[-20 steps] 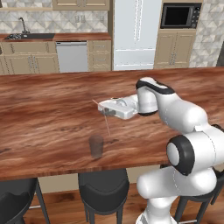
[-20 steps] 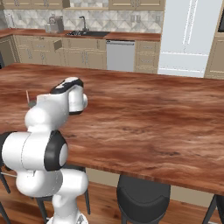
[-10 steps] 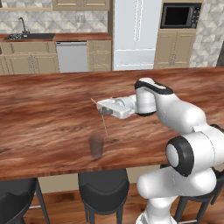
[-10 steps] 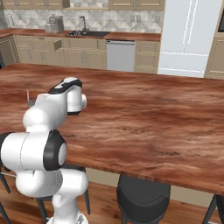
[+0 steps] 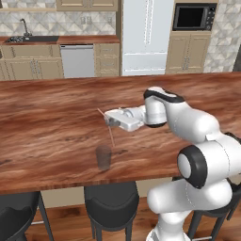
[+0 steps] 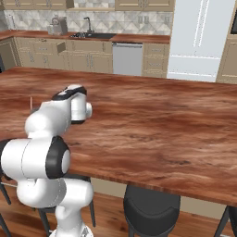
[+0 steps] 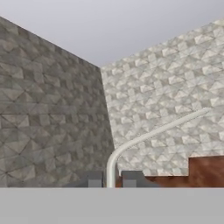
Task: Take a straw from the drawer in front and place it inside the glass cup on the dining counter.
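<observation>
Spanning the scene from left to right was the dining bench [image 5: 56, 117], a broad glossy slab of reddish-brown wood grain.

Item: glass cup [image 5: 103, 157]. A small translucent grey-brown tumbler, it stood upright on the bench near its front edge, above the dark round stools [image 5: 110, 202].

Item: end effector [image 5: 111, 119]. It was carried level above the bench on the white arm [image 5: 188, 124], which reached leftward in the left base view. The fingers [image 7: 95, 180] were drawn in close on the straw, with only the stem's own thickness between them in the hand view.

Item: straw [image 5: 109, 132]. A very thin, pale stick, it was clamped in the end effector. In the left base view its long part hung slanting down from the fingers toward the bench, ending above and just to the right of the cup, outside the rim; a short part stuck up and to the left of the grip. In the hand view the stem [image 7: 148, 135] rose between the fingertips, curved, and ran off to the upper right against a tiled wall.

Item: surroundings. Behind the bench stood beige cabinets [image 5: 28, 68], a white dishwasher front [image 5: 78, 61], a pale refrigerator [image 5: 148, 35] and a built-in microwave [image 5: 190, 18]. A sink with faucet [image 6: 86, 28] sat on the rear worktop in the right base view.
</observation>
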Tool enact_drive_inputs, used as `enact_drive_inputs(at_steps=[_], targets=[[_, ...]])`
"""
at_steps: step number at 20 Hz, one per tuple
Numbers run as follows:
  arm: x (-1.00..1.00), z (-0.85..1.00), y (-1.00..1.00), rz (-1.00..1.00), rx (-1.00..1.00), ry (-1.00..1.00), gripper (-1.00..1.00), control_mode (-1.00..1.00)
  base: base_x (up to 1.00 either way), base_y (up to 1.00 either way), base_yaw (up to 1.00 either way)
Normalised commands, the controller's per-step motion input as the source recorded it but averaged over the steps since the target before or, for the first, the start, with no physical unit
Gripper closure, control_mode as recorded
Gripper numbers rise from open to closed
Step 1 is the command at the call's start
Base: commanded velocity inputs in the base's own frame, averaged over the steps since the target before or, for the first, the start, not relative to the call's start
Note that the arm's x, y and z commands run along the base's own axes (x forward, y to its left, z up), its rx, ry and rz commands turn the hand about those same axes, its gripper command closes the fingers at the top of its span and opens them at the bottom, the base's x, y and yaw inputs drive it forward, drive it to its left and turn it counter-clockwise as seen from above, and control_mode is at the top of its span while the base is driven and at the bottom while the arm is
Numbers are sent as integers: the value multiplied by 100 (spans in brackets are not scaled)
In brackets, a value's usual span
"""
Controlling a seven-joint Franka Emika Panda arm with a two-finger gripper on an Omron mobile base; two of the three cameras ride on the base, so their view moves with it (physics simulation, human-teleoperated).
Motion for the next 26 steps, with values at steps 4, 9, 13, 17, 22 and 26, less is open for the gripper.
enact_drive_inputs(at_steps=[4, 9, 13, 17, 22, 26], targets=[[0, -11, 13, -14, 0, -7, 100, -100, 0, 0, 0], [0, -11, 17, -15, 0, -9, 100, -100, 0, 0, 0], [0, -14, 13, -16, -1, -7, 100, -100, 0, 0, 0], [4, -15, 1, -13, -1, -3, 100, -100, 0, 0, 0], [9, -16, 0, -9, -1, -3, 100, -100, 0, 0, 0], [16, -21, 0, -1, 0, -2, 100, -100, 0, 0, 0]])
